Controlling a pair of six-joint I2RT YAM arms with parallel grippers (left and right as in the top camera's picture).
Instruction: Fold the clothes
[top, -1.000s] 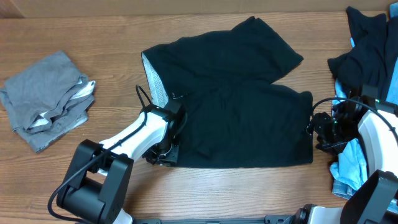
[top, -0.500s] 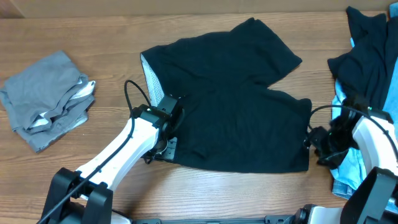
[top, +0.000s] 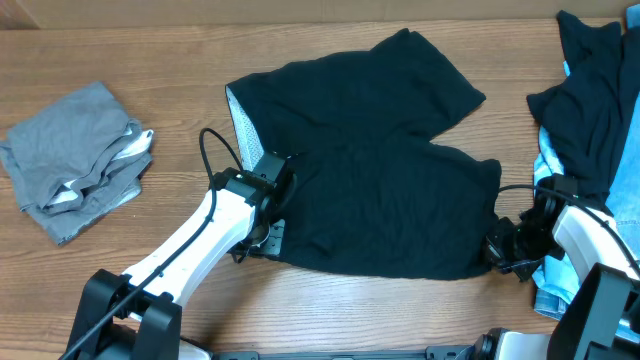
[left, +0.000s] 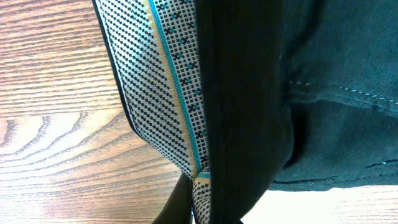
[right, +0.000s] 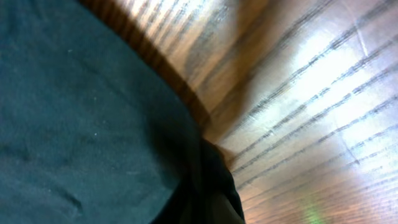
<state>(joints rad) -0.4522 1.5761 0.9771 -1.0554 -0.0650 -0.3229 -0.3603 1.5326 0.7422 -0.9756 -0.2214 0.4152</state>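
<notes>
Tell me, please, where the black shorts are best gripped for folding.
Pinch the black shorts at their near corners: waistband end from the left, leg hem from the right. They lie flat, so corners lift cleanly; the left gripper and right gripper are shut there.

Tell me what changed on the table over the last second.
The right fingers came back toward the robot and closed on the shorts' near right corner. The left fingers shifted slightly away along the waistband, closing on it. The near hem drew back. Grey piece and right-hand pile stayed put.
</notes>
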